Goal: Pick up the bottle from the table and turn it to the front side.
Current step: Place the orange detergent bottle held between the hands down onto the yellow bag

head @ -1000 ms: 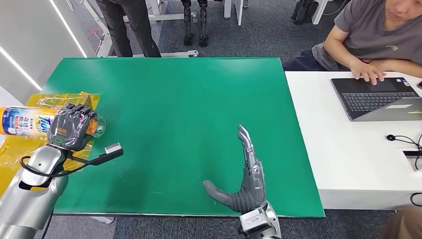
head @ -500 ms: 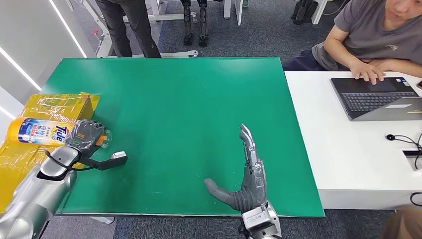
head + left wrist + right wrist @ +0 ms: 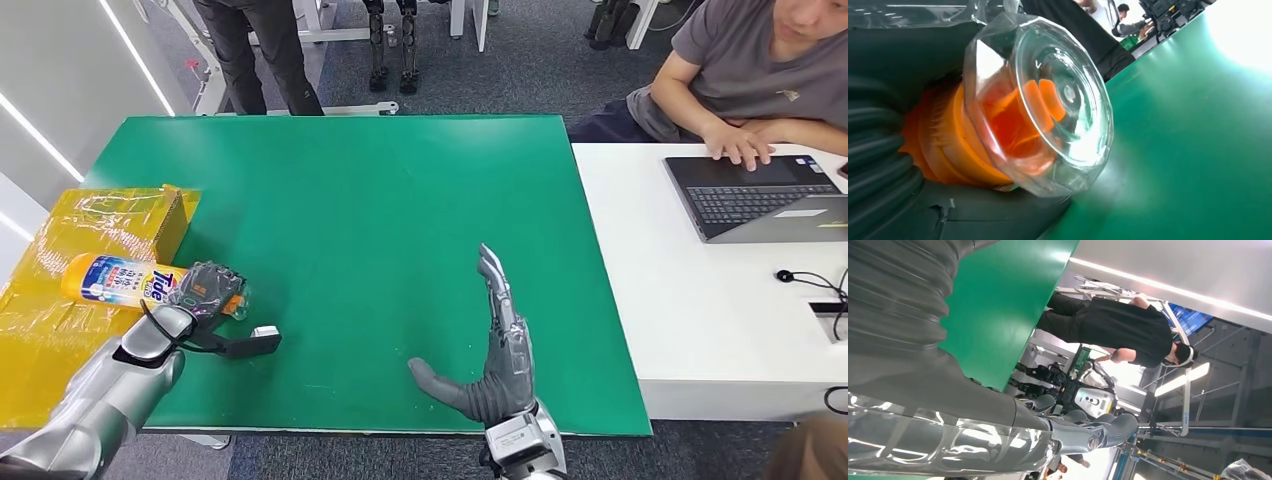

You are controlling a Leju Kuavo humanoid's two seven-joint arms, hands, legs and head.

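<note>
Bottle [image 3: 122,281] gripped by left hand [image 3: 208,291]; wrist view reveals its clear cap [image 3: 1048,120].

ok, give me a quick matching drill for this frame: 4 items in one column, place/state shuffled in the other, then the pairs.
Items
1. bottle
2. right hand
3. laptop
4. yellow box

Places or states
A. on the white table, a person's hand at its keyboard
B. lying sideways, gripped near its orange cap by the left hand
C. at the green table's left edge
D. fingers stretched out, holding nothing, over the green table's near edge

Pairs: 1-B, 2-D, 3-A, 4-C
</note>
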